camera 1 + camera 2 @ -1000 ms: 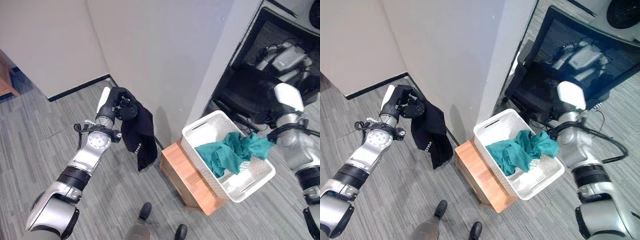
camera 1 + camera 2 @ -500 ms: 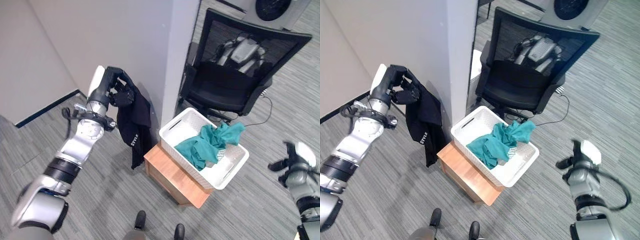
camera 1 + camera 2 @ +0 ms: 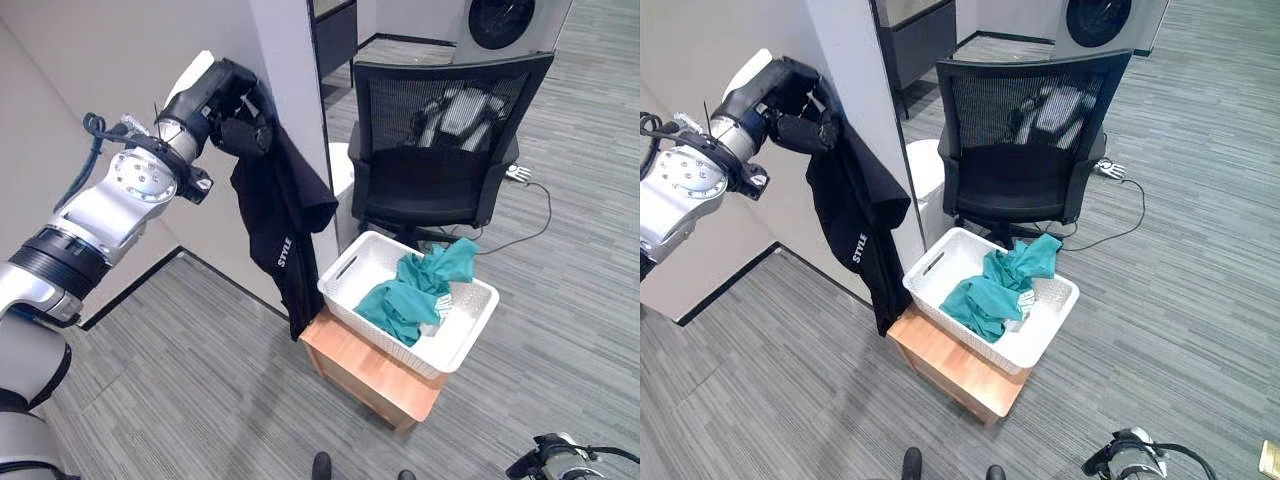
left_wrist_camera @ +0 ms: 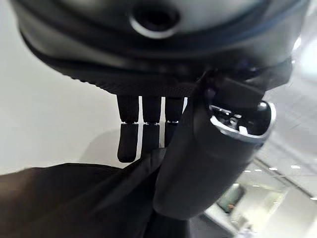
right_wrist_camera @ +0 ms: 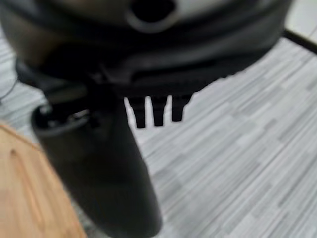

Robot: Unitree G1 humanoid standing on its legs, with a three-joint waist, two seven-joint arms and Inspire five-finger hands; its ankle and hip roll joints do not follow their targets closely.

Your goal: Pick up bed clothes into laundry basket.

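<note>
You have 1 teal garment (image 3: 992, 290) already in the white laundry basket (image 3: 1045, 335). Your left robot hand (image 3: 238, 110) grasps the black garment (image 3: 280, 215), raised beside the basket; it still must go in. Your right robot hand (image 5: 99, 163) is relaxed, empty.

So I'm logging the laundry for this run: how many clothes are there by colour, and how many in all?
Black: 1, the garment pinched in the left hand, hanging beside the basket.
Teal: 1, the cloth lying in the basket.
Total: 2.
</note>
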